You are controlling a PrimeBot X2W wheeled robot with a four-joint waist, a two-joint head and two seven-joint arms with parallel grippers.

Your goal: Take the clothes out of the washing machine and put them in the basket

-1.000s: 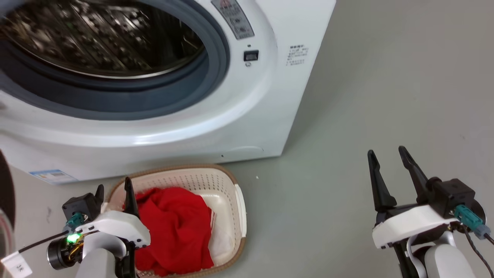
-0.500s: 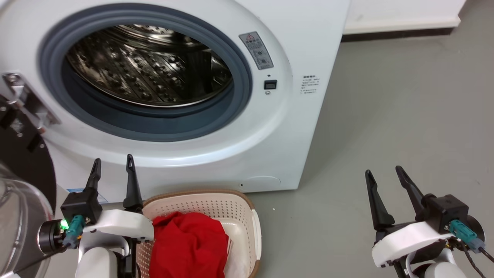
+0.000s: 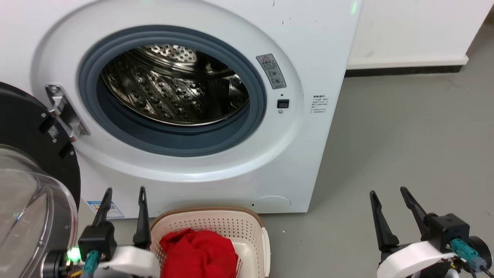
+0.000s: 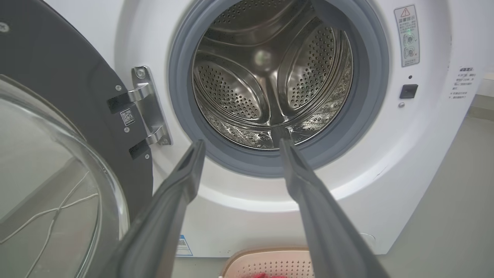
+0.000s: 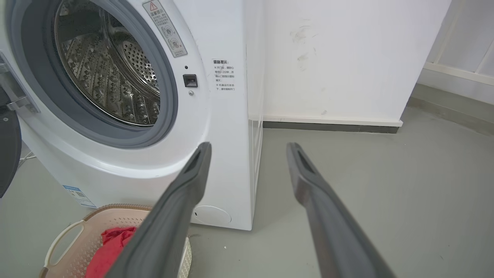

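The washing machine (image 3: 305, 50) stands ahead with its door swung open to the left. Its steel drum (image 3: 173, 88) holds nothing that I can see, also in the left wrist view (image 4: 270, 77). The red clothes (image 3: 198, 253) lie heaped in the cream basket (image 3: 210, 222) on the floor below the porthole. The right wrist view shows the basket (image 5: 61, 241) and clothes (image 5: 110, 251) at lower left. My left gripper (image 3: 123, 191) stands open just left of the basket, holding nothing. My right gripper (image 3: 388, 191) is open over the floor at the lower right, well clear of the machine.
The open glass door (image 3: 27, 193) with its black rim and metal hinge (image 3: 63, 112) fills the left side, close to my left arm. Grey floor (image 3: 405, 131) spreads to the right of the machine. A white wall with a dark skirting (image 3: 405, 65) runs behind.
The head camera has tilted up, so the porthole and the wall came into view and the basket slid to the bottom edge. My left gripper rose from beside the clothes; both stay open.
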